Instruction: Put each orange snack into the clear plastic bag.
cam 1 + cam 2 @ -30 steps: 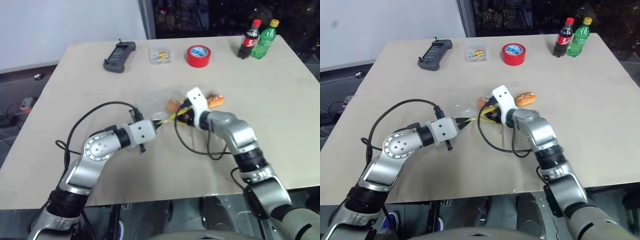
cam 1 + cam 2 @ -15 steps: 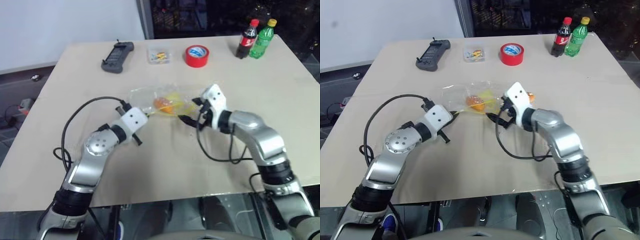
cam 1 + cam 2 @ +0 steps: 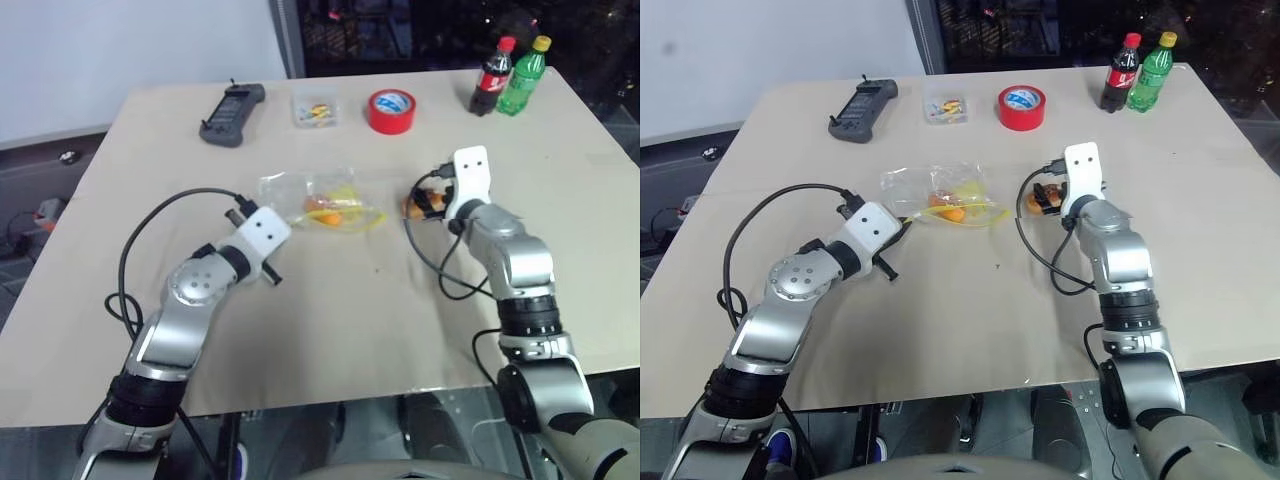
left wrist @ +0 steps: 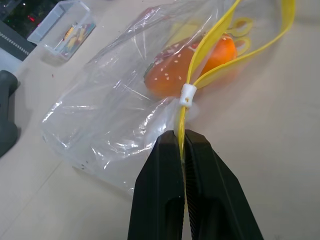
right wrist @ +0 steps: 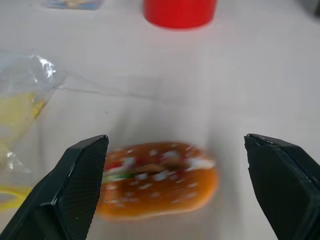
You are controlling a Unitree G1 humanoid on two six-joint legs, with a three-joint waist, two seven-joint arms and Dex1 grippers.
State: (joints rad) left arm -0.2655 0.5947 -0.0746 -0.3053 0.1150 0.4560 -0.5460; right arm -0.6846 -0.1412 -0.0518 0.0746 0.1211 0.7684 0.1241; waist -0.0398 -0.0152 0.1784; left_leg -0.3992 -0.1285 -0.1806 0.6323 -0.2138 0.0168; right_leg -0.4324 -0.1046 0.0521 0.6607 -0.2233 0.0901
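Right end effector (image 5: 175,190) swung from bag (image 4: 115,110) to second snack (image 5: 157,180), open; left (image 4: 182,145) pinches seal

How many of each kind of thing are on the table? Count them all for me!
Orange snacks: 2, one inside the bag, one loose on the table
Clear plastic bag: 1
Drink bottles: 2, red-capped and green
Red tape roll: 1
Small clear box: 1
Black handheld device: 1
Total: 8
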